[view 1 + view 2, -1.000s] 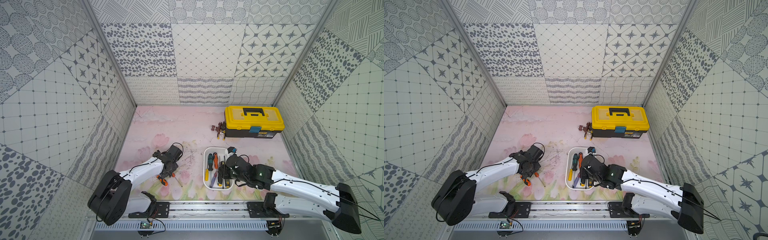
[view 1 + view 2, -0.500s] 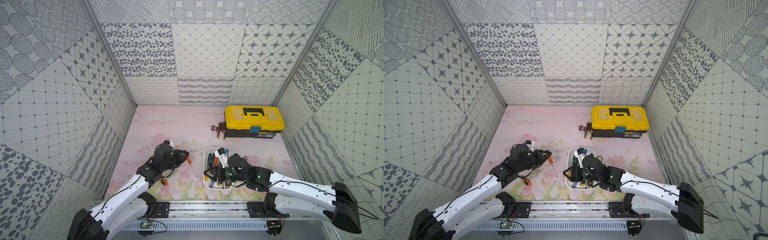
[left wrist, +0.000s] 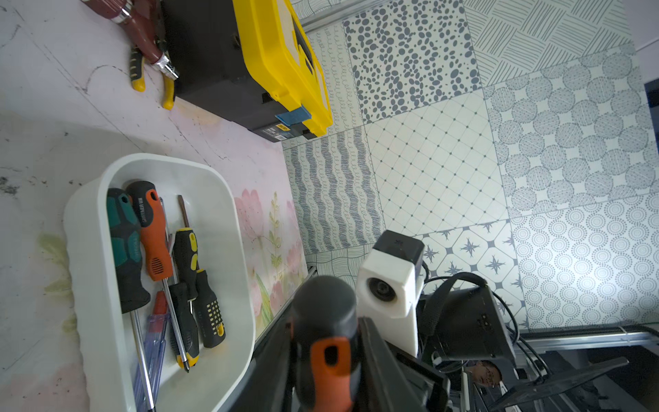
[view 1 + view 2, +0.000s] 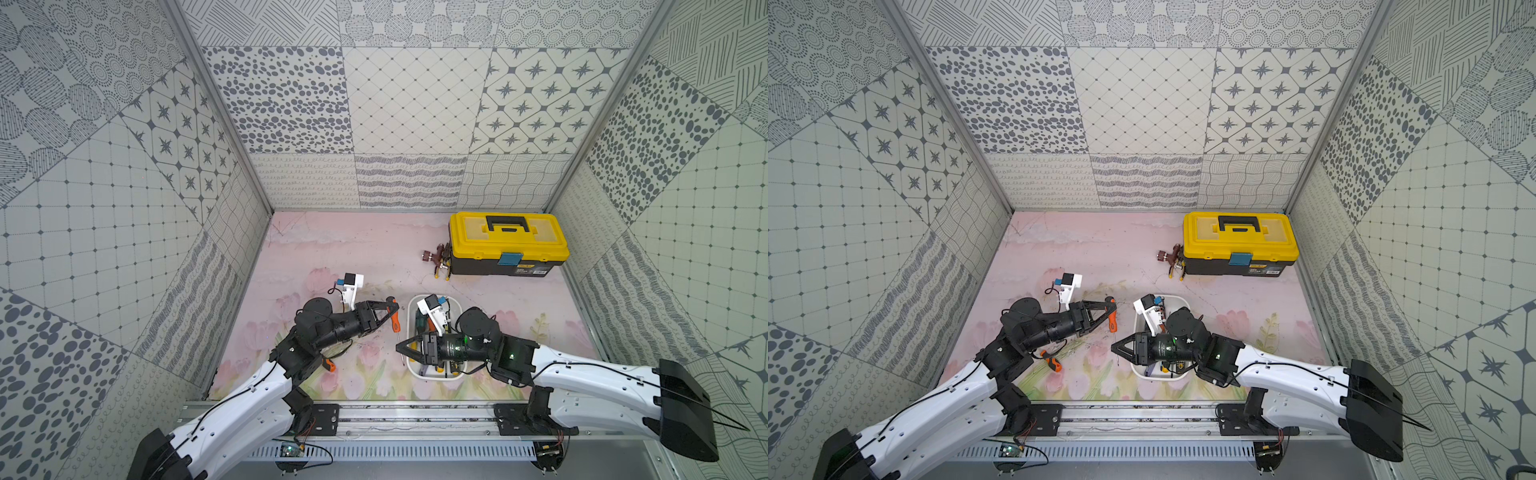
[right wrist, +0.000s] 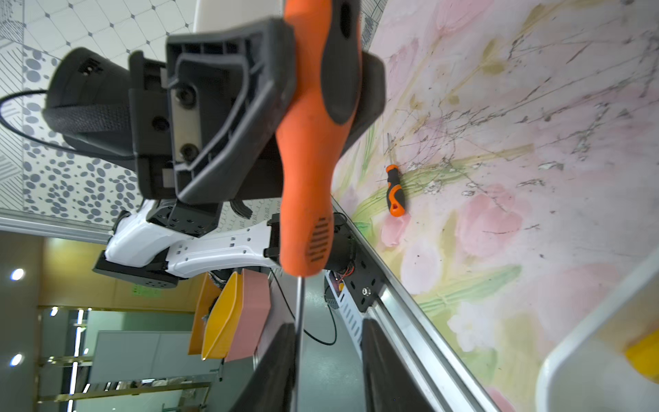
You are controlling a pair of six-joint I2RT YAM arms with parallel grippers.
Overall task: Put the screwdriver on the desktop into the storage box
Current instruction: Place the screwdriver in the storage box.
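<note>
Top view first: the left gripper is clamping the black-and-orange handle of a screwdriver and holding it in the air at 9 o'clock of the white storage box, with the shaft pointing toward 6 o'clock. The right gripper is meeting the shaft tip. A smaller screwdriver is lying on the desktop at 8 o'clock of the box.

Left wrist view: the fingers are pressing the handle from both sides. The box is holding several screwdrivers.

Right wrist view: the right gripper's jaws are standing a little apart around the thin shaft, not pinching it yet. The tool is looking light and stiff to me. The steel shaft is probably slippery, so the rubbery handle is the better place to hold.
</note>
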